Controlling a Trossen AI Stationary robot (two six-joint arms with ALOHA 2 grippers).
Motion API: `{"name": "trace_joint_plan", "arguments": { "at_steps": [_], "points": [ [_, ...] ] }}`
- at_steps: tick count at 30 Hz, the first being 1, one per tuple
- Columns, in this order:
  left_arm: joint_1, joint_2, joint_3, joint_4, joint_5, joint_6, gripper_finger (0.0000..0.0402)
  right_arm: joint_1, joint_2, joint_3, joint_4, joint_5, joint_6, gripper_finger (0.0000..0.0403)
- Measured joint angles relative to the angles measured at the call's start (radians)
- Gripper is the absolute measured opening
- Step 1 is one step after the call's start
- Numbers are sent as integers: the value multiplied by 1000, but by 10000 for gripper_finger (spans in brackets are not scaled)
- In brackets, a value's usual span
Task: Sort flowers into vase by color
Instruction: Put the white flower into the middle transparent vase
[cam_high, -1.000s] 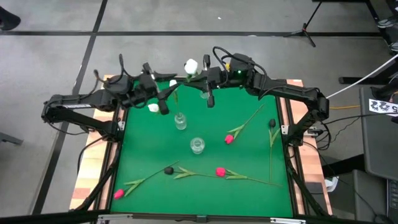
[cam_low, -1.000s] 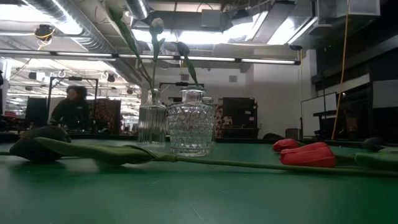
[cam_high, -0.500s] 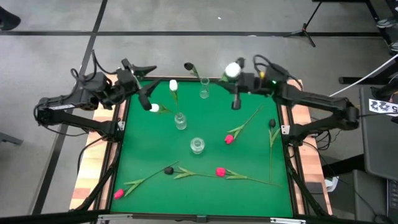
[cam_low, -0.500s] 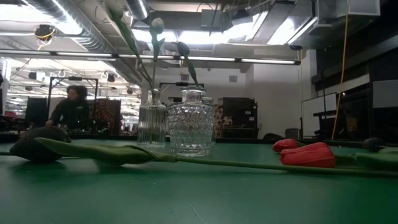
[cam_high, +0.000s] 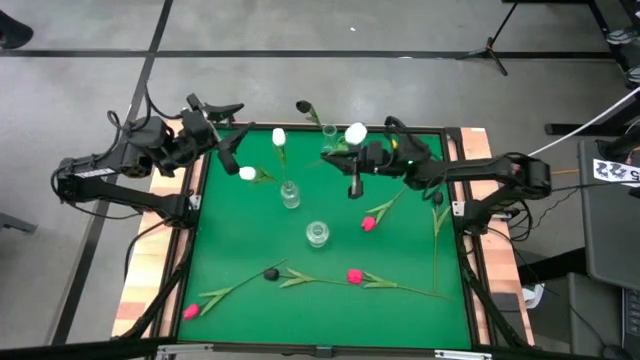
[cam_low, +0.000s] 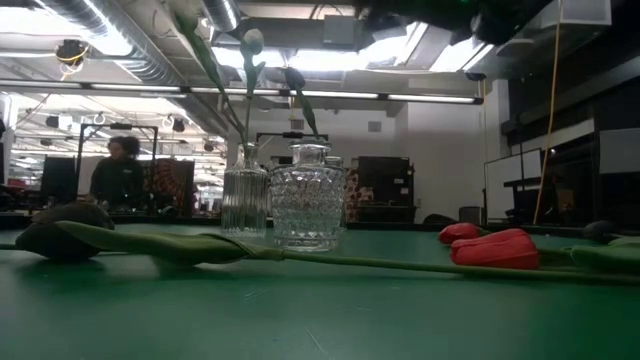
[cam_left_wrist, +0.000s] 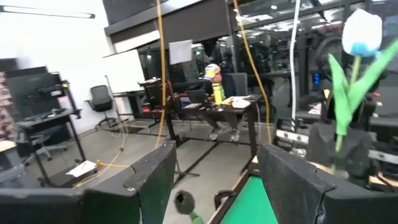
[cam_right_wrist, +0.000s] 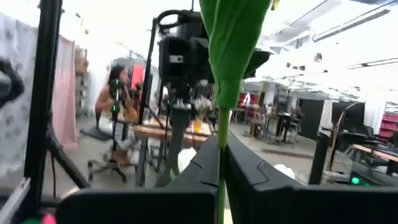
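My right gripper (cam_high: 352, 170) hovers over the far middle of the table, shut on a white tulip (cam_high: 355, 133). My left gripper (cam_high: 228, 150) is open at the far left corner, touching nothing. Three glass vases stand mid-table. The middle vase (cam_high: 290, 195) holds white tulips (cam_high: 279, 137). The far vase (cam_high: 328, 150) holds a black tulip (cam_high: 303, 106). The near vase (cam_high: 317, 234) holds none. Pink tulips (cam_high: 368, 223), (cam_high: 353, 275), (cam_high: 190, 311) and black ones (cam_high: 437, 198), (cam_high: 270, 273) lie flat on the green mat. My right gripper holds the white tulip by its thin green stem (cam_right_wrist: 222, 158), pinched between the two fingers below a broad leaf (cam_right_wrist: 233, 37). The fingers come level from the table's right, across the stem. The flower stands upright, lifted clear, with its head above the fingers.
The green mat (cam_high: 230, 240) has a raised dark frame, with wooden strips outside it. In the low view the ribbed vase (cam_low: 245, 200) and the cut-glass vase (cam_low: 307, 205) stand close together. A person (cam_low: 115, 175) sits in the room beyond the far edge.
The two grippers stood close together at the far middle. The left one then drew back toward the far left corner. The right one carried the white tulip toward the table's right, then back toward the left and the near side, close to the far vase.
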Motion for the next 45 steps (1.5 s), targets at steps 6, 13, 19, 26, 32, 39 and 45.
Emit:
{"name": "trace_joint_plan", "arguments": {
  "at_steps": [6, 13, 19, 26, 32, 39, 45],
  "points": [
    [0, -49, 0, -42, -48, -10, 223, 20, 119, 1, 141, 3, 119, 25],
    [0, -85, 0, -79, -65, -58, 224, 20, 186, 1, 189, 2, 143, 8],
    [0, -84, 0, -99, -65, -60, 224, 18, 216, 1, 189, 7, 139, 21],
    [0, -83, 0, -99, -65, -55, 224, 10, 276, 60, 186, -20, 156, 24],
    [0, -83, 0, -99, -65, -53, 224, -4, 297, 96, 177, -73, 156, 15],
    [0, -83, 0, -102, -65, -53, 224, -4, 296, 97, 109, -68, 132, 18],
    [0, -83, 0, -123, -65, -52, 224, -19, 296, 96, 91, -45, 106, 18]
  ]
}}
